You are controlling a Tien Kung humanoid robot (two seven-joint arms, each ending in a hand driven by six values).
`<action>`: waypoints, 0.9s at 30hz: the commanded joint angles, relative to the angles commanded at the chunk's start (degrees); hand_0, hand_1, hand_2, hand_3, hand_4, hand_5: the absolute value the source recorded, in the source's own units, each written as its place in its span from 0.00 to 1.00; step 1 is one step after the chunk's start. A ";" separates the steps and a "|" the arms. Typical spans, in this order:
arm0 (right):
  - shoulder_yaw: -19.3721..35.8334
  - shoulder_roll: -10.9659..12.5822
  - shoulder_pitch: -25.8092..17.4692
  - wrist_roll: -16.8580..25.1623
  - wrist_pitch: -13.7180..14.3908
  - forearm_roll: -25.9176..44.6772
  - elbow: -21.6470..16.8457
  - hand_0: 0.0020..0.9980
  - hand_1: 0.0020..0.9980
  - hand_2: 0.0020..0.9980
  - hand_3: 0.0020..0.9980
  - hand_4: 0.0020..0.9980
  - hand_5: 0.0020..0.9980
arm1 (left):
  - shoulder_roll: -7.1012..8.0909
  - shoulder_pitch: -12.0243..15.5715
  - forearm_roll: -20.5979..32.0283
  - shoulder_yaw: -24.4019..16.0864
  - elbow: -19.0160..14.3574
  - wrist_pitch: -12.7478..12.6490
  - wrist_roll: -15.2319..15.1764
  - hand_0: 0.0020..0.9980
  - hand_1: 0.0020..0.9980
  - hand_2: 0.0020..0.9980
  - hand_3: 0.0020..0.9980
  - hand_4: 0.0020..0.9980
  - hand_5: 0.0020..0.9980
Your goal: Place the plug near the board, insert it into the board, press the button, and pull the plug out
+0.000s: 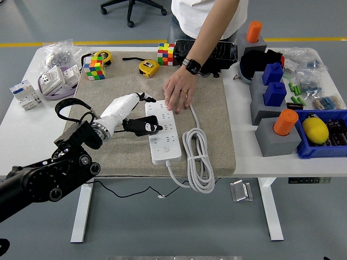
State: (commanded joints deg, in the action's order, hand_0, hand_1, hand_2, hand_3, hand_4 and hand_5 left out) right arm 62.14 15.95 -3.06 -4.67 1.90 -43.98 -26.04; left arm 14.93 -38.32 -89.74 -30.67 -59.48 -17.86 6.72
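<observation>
Black plug adapter point(142, 127) sits gripped in my white-fingered left hand point(133, 115) at frame centre, touching the white power strip point(163, 131) a person's hand point(178, 93) steadies.

The person point(209, 21) is cut off at the top edge; the left hand point(133, 111) hides part of the plug point(142, 127).

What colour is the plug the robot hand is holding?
Black. The plug shows in the head view, held by the left hand against the white power strip.
</observation>
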 joint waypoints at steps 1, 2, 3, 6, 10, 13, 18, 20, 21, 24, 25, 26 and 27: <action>-0.01 0.03 0.01 0.00 0.02 0.01 0.01 0.61 0.66 0.63 0.57 0.99 0.59 | -0.06 -0.12 0.23 0.34 0.41 0.16 0.22 0.76 0.78 0.78 0.76 1.00 0.40; -0.03 0.07 0.02 0.00 0.02 0.03 0.02 0.61 0.66 0.63 0.57 0.99 0.59 | -0.10 -0.20 0.41 0.57 0.71 0.18 0.29 0.76 0.78 0.78 0.76 1.00 0.40; -0.06 0.10 0.03 0.00 0.02 0.04 0.01 0.61 0.66 0.63 0.57 0.99 0.59 | -0.14 -0.26 0.55 0.72 0.92 0.18 0.33 0.76 0.78 0.78 0.76 1.00 0.40; -0.25 0.22 0.11 0.00 0.02 0.06 0.01 0.61 0.66 0.63 0.57 0.99 0.59 | -0.29 -0.61 1.15 1.33 1.76 0.14 0.78 0.68 0.69 0.69 0.70 1.00 0.40; -0.47 0.31 0.25 0.01 0.01 0.06 -0.09 0.61 0.66 0.63 0.57 0.99 0.59 | -0.44 -1.24 1.46 2.64 2.80 0.26 1.36 0.43 0.55 0.59 0.58 0.90 0.18; -0.58 0.34 0.27 0.02 0.02 0.08 -0.13 0.61 0.66 0.63 0.57 0.99 0.59 | -0.54 -1.47 1.69 3.33 3.30 -0.35 1.08 0.43 0.55 0.59 0.58 0.90 0.18; -0.75 0.42 0.31 0.02 0.03 0.09 -0.14 0.61 0.66 0.63 0.57 0.99 0.59 | -0.77 -1.91 1.21 4.70 4.29 -1.60 0.43 0.33 0.49 0.55 0.56 0.80 0.03; -0.69 0.44 0.26 0.04 0.03 0.09 -0.19 0.61 0.66 0.63 0.57 0.99 0.59 | -0.78 -1.80 1.37 4.94 4.36 -2.00 -0.14 0.33 0.49 0.55 0.56 0.80 0.03; -0.67 0.46 0.23 0.03 0.04 0.08 -0.17 0.61 0.66 0.63 0.57 0.99 0.59 | -0.80 -1.72 1.43 4.95 4.36 -2.09 -0.37 0.33 0.49 0.55 0.56 0.80 0.03; -0.58 0.48 0.15 0.03 0.06 0.08 -0.15 0.61 0.66 0.63 0.57 0.99 0.59 | -0.82 -1.52 1.68 4.77 4.28 -2.44 -1.24 0.30 0.46 0.51 0.55 0.76 0.00; -0.55 0.48 0.11 0.02 0.06 0.06 -0.16 0.61 0.66 0.63 0.57 0.99 0.59 | -0.78 -1.39 1.87 4.46 4.13 -2.59 -1.83 0.30 0.46 0.51 0.55 0.76 0.00; -0.53 0.46 0.08 0.02 0.06 0.05 -0.16 0.61 0.66 0.63 0.57 0.99 0.59 | -0.73 -1.24 2.02 4.16 3.98 -2.64 -2.21 0.30 0.46 0.51 0.55 0.76 0.00; -0.50 0.43 0.06 0.02 0.06 0.05 -0.16 0.61 0.66 0.63 0.57 0.99 0.59 | -0.67 -1.09 2.25 3.84 3.83 -2.69 -2.59 0.30 0.46 0.51 0.55 0.76 0.00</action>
State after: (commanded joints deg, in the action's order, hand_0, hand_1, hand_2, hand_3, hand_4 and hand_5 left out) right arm 61.64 16.38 -3.00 -4.65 1.96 -43.93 -26.19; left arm 14.26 -39.41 -87.49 -26.84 -55.65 -20.55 4.13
